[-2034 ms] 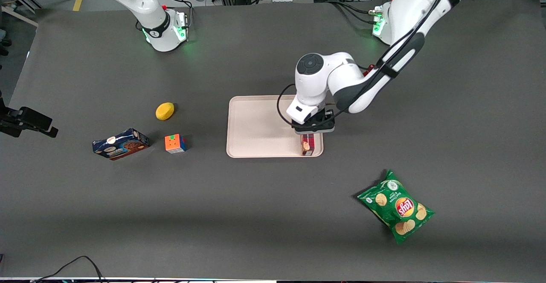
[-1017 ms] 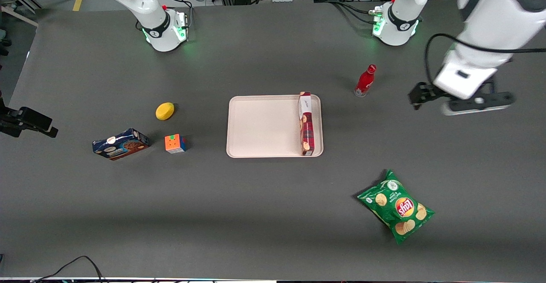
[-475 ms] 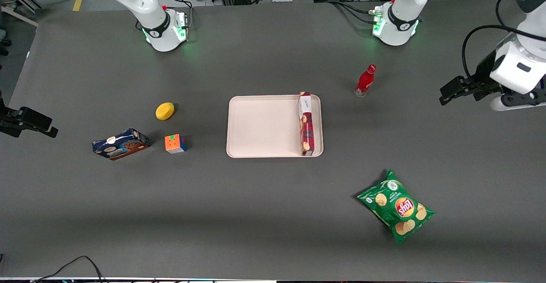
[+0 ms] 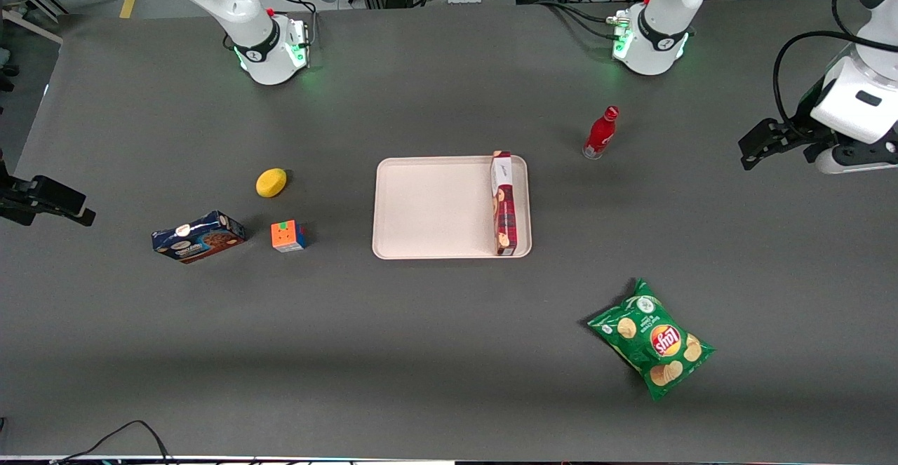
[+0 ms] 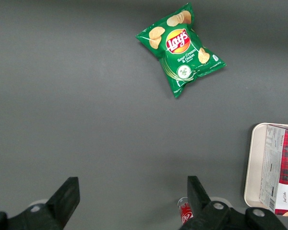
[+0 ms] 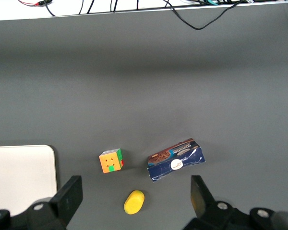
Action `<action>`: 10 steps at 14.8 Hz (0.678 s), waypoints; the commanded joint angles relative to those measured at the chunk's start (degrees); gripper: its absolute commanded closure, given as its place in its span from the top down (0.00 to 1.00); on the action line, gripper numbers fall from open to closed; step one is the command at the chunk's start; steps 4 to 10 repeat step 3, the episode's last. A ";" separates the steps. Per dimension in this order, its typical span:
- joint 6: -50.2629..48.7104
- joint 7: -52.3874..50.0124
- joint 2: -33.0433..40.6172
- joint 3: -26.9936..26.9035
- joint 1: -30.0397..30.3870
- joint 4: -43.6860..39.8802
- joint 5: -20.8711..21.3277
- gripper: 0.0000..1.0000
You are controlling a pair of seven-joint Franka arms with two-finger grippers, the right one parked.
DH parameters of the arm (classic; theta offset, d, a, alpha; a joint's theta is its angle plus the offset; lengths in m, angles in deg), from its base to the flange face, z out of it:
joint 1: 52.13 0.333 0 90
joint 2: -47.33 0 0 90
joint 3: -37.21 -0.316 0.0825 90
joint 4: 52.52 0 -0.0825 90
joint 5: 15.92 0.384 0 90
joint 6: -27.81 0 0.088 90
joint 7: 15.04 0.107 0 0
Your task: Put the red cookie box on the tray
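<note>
The red cookie box (image 4: 504,203) lies inside the tray (image 4: 428,209), along the tray's short edge toward the working arm's end of the bench (image 4: 449,325), its white-labelled end at the tray's corner farthest from the front camera. The pincer (image 4: 789,146) hangs above the bench near the working arm's end, well apart from the tray, fingers (image 5: 67,196) spread wide and holding nothing.

**Step in hand.** By the look of things the placing is done and what is left is the retreat. To do it well, the arm should travel high and away from the tray, so that neither finger nor cable brushes the upright red bottle (image 4: 600,132), which stands between tray and arm and would topple easily. The box sits close against the rim; any nudge could tip it over the low edge, so it is best left alone.

**Materials and shapes.**
- Cookie box: long, narrow carton, dark-red plaid print with cookies, smooth printed card, crisp corners; resting on a narrow side.
- Tray: flat, pale pink-beige, matte, rounded corners, low raised rim.
- Bench: covered in a dark grey, dull, cloth-like surface.
- Chip bag (image 4: 652,339): glossy green foil, puffed and crinkled, near the bench edge closest to the front camera.
- Toward the parked arm's end: a shorter blue cookie box (image 4: 198,236), a coloured puzzle cube (image 4: 288,236), and a yellow lemon-shaped item (image 4: 271,182).
</note>
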State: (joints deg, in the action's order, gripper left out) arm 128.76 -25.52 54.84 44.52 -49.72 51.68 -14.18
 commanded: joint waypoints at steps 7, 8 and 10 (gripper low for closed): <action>-4.00 1.25 -1.00 -0.36 -1.18 -4.79 1.16 1.00; -4.00 1.25 -1.00 -0.36 -1.18 -4.79 1.16 1.00; -4.00 1.25 -1.00 -0.36 -1.18 -4.79 1.16 1.00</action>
